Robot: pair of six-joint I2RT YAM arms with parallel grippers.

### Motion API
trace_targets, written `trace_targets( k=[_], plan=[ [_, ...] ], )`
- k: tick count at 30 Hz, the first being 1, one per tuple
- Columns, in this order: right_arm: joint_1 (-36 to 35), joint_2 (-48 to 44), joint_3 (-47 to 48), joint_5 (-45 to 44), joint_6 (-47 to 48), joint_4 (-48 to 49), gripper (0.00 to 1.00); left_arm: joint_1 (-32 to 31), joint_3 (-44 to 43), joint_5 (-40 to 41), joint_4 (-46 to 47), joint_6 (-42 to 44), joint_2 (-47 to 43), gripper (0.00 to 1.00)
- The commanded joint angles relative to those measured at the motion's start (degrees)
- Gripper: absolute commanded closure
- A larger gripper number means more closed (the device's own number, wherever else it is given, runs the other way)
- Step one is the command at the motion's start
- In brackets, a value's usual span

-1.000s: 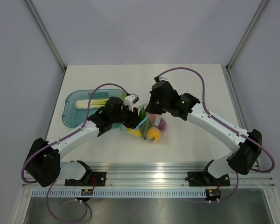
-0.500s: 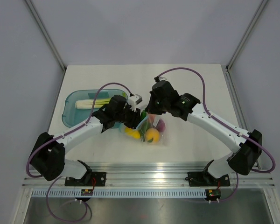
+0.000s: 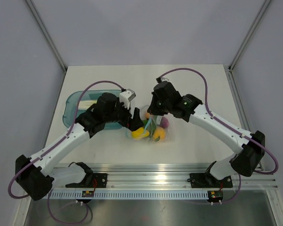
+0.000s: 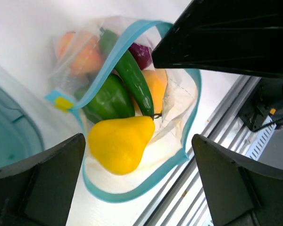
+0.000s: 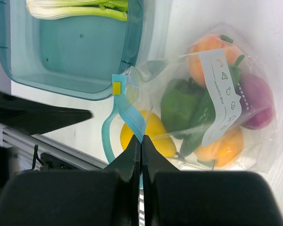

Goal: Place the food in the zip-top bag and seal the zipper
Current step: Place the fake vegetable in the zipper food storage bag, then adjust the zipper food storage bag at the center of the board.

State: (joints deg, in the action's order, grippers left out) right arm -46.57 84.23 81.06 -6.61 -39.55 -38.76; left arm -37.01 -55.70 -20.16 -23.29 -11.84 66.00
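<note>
While the zip-top bag (image 5: 217, 94) lies on the table (image 3: 188, 150) just beside the teal tray (image 5: 66, 61), we see its mouth gaping open, with the light-blue zipper (image 5: 129, 115) looping around the opening. Inside the bag we count a yellow pear (image 4: 118, 143) right at the mouth and a green pepper (image 4: 106, 101) behind it. A long dark green pod (image 4: 134, 82) lies across the pepper. Deeper in are two orange pieces, one at the far end (image 5: 210, 49) and one near the side (image 5: 226, 141), with a purple piece (image 5: 257, 101) between them. The tray holds only the pale green stalks (image 5: 80, 10), which lie along its far wall, outside the bag.

We find the right claw (image 5: 141, 150) pressed fully together on the zipper strip, gripping it a short way along from the small yellow tab (image 5: 117, 88). The left claw (image 4: 137, 155) is spread wide and holds nothing. It hangs above the bag's mouth, and in its wrist view the pear shows between its two fingers. Whether those fingers touch the plastic, we cannot tell.
</note>
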Motion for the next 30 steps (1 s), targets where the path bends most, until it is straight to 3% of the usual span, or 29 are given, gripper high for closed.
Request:
trace_targets(
  k=[1,6,9,12,15,23,26,30],
  plan=[
    [-0.4,-1.8,0.9,-1.7,-0.2,2.7,1.00,0.1,0.2,10.9,-1.4,-1.3,-5.7,0.01],
    [-0.3,-1.3,1.4,-1.7,0.3,2.5,1.00,0.2,7.6,17.7,3.8,-4.8,-10.8,0.01],
    [-0.3,-1.3,1.4,-1.7,0.4,2.4,1.00,0.2,9.5,19.5,4.5,-7.0,-10.5,0.07],
    [-0.3,-1.6,1.0,-1.8,0.5,2.1,1.00,0.4,8.6,19.9,2.0,-8.7,-7.7,0.01],
    [-0.3,-2.1,0.6,-2.1,0.4,2.0,1.00,0.5,4.7,23.1,-2.4,-8.7,-1.0,0.02],
    [-0.4,-3.4,-0.2,-2.6,0.4,1.4,1.00,0.5,5.8,21.7,4.0,-9.4,2.6,0.35],
    [-0.3,-3.3,-0.2,-2.8,0.4,1.2,1.00,0.5,4.6,20.5,4.2,-9.3,4.0,0.58],
    [-0.3,-2.9,0.1,-3.1,1.3,0.5,1.00,0.5,3.9,14.9,4.7,-9.2,6.2,0.70]
  ],
)
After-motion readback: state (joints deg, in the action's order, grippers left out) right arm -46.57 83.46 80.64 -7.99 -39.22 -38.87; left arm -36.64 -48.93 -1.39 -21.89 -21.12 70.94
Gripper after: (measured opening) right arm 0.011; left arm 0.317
